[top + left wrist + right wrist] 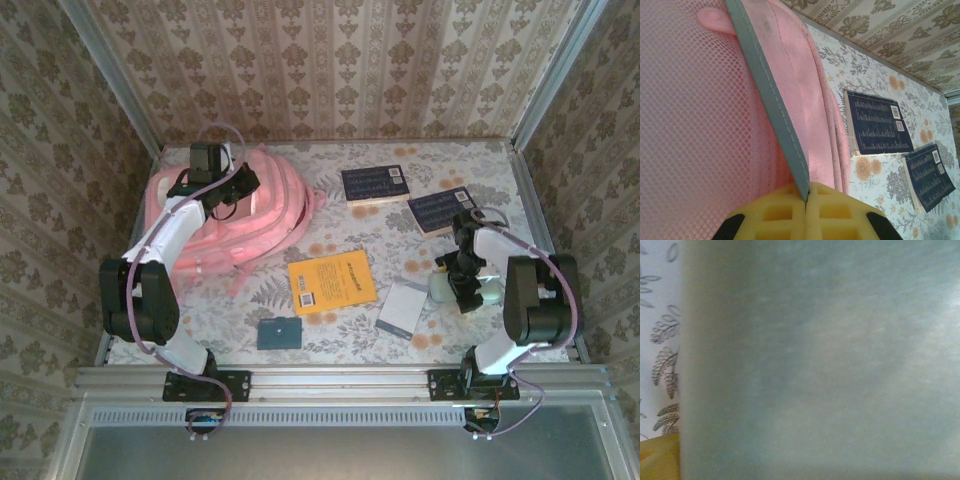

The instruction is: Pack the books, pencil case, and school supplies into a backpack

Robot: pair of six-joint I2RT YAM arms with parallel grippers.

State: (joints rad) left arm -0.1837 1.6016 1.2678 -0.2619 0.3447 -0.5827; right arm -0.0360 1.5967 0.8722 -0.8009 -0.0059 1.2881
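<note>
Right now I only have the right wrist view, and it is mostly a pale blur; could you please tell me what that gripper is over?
Observer: The right gripper, jaws wide, is close over a pale greenish pouch.
Operator: Thanks, and the left arm?
Observer: The left gripper is shut on a grey strap of the pink backpack.
Operator: Are the books packed?
Observer: No, the orange-yellow book and both navy books lie outside it.

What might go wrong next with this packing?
The left gripper pinches only a thin grey strip on the soft pink mesh backpack; a pull might lose it or drag the whole bag. The open right gripper sits close over a pale grey-green object, so closing may nudge rather than grasp it.
</note>
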